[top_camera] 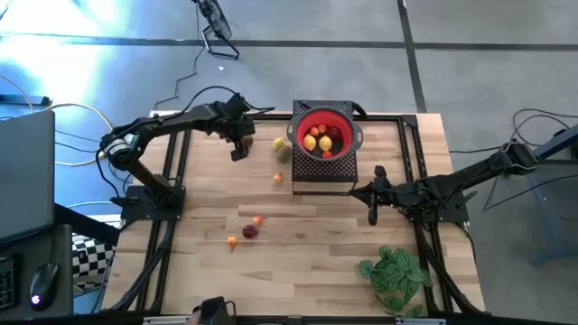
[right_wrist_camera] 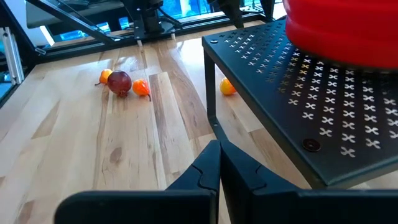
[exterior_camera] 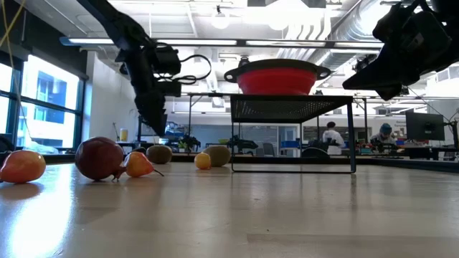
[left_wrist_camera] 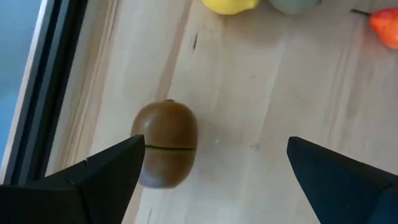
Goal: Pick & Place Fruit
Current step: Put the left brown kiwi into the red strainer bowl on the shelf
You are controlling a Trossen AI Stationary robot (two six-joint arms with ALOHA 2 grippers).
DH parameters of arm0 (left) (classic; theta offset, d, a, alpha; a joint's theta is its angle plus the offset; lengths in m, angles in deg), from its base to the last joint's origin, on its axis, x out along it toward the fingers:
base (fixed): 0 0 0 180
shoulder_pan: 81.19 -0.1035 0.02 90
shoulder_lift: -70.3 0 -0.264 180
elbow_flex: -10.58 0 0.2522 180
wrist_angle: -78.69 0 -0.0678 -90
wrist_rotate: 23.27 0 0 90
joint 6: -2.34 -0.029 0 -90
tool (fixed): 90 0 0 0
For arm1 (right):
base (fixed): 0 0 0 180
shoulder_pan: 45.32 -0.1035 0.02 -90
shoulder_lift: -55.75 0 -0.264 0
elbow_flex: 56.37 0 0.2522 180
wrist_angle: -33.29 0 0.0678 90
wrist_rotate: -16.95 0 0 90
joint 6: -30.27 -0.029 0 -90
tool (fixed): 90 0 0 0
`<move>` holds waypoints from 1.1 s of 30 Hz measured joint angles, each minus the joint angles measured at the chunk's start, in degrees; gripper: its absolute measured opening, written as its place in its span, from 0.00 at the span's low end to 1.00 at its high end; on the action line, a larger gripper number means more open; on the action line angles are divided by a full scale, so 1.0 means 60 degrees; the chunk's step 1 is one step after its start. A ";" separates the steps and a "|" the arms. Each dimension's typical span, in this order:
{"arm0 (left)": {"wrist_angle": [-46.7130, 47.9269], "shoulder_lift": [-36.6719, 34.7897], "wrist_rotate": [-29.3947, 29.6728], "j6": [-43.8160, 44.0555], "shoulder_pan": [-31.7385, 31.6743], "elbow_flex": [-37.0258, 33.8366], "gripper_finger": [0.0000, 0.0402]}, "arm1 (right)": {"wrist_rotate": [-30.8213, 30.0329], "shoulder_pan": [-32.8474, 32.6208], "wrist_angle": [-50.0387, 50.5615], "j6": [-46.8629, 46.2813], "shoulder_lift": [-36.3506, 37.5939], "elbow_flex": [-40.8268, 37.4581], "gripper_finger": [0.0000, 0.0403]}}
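- Left gripper (top_camera: 239, 152) hangs over the far left part of the wooden bench (top_camera: 307, 271), fingers (left_wrist_camera: 93, 180) spread wide and holding nothing.
- In the left wrist view a brownish-green fruit (left_wrist_camera: 165, 144) lies on the bench between the fingers, nearer one of them; whether it touches that finger cannot be told. From above, the gripper partly hides this fruit.
- Beyond it, a yellow fruit (left_wrist_camera: 230, 5) and a greyish one are cut off at the picture's edge.
- Red bowl (top_camera: 324, 134) sits on a black mesh stand (top_camera: 322, 171) at the far middle of the bench. It holds yellow, orange and red fruit, too small to count.
- Loose fruit on the bench: a small orange one (top_camera: 277, 179) just left of the stand, and a dark red fruit (top_camera: 250, 232) with two orange ones close by, nearer the front.
- Right gripper (top_camera: 374, 215) waits right of the stand, fingers pressed together, empty.
- A leafy plant (top_camera: 395, 273) stands at the front right.
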 joint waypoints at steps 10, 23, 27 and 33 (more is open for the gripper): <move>-0.0264 0.0000 0.0920 -0.0001 -0.0044 -0.0125 0.96 | 0.0001 0.0002 0.0000 -0.0104 0.0001 0.0000 0.00; -0.0399 0.1183 0.1174 -0.0001 -0.0225 -0.0122 0.96 | 0.0002 0.0002 0.0004 -0.0095 0.0002 0.0000 0.00; -0.0447 0.1370 0.1179 0.0001 -0.0231 -0.0118 0.96 | -0.0018 0.0000 0.0004 -0.0088 0.0002 0.0000 0.00; -0.1107 0.1373 0.1178 0.0003 -0.0233 -0.0118 0.96 | -0.0036 0.0004 0.0004 -0.0050 0.0003 0.0000 0.00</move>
